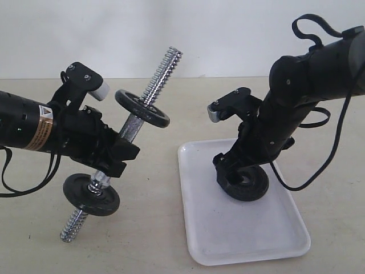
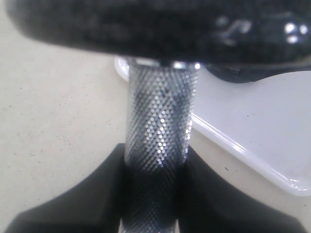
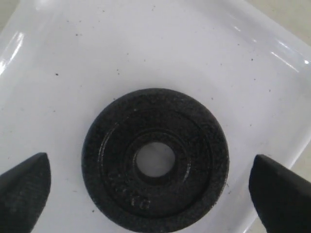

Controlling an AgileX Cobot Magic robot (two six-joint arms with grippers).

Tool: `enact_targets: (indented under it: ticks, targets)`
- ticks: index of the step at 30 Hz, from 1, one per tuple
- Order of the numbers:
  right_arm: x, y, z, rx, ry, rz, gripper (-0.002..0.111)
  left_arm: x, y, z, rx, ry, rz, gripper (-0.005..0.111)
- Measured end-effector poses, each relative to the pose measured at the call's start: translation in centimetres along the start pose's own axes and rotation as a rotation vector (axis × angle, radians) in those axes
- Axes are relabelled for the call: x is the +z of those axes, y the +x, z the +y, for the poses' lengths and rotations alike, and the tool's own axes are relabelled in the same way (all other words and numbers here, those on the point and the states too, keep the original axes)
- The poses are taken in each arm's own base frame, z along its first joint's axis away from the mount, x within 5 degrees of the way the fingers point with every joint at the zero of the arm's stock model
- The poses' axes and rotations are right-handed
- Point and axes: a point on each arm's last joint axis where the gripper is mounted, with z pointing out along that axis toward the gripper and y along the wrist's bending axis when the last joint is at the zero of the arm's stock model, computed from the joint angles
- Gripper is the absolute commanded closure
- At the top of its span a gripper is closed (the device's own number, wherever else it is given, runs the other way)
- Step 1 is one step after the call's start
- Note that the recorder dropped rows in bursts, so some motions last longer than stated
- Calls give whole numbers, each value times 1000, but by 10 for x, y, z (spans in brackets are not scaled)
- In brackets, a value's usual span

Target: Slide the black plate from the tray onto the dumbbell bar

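Note:
The black plate point(image 1: 246, 184) point(image 3: 155, 160) lies flat on the white tray point(image 1: 239, 234) point(image 3: 146, 48). My right gripper point(image 1: 235, 174) point(image 3: 150, 170) hangs just over it, open, one fingertip point(image 3: 26, 182) on each side of the disc and apart from it. My left gripper point(image 1: 121, 155) point(image 2: 155, 194) is shut on the knurled middle of the dumbbell bar point(image 1: 140, 111) point(image 2: 158, 131) and holds it tilted above the table. The bar carries two alike black discs, an upper one point(image 1: 142, 108) point(image 2: 146, 24) and a lower one point(image 1: 91, 194). Its upper threaded end point(image 1: 165, 68) is bare.
The tray's corner point(image 2: 252, 121) lies close beyond the held bar. Beige tabletop point(image 1: 154, 228) runs between the arms and in front of them. Black cables point(image 1: 319, 160) loop off the right arm, above the tray's far side.

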Motion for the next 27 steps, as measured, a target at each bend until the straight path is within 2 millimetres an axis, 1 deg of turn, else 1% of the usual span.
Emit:
enact_targets:
  ticks: [7,14,18,27]
  targets:
    - [2,0,0,-6,1,-3,3,0,0,0,0,0,0,102]
    - [21,4,0,-1,-10,43,3,0,0,0,0,0,0,102]
    - [28,4,-1,0,-7,40,3,0,0,0,0,0,0,102]
    - [29,4,-1,1,-5,35,3,0,0,0,0,0,0,102]
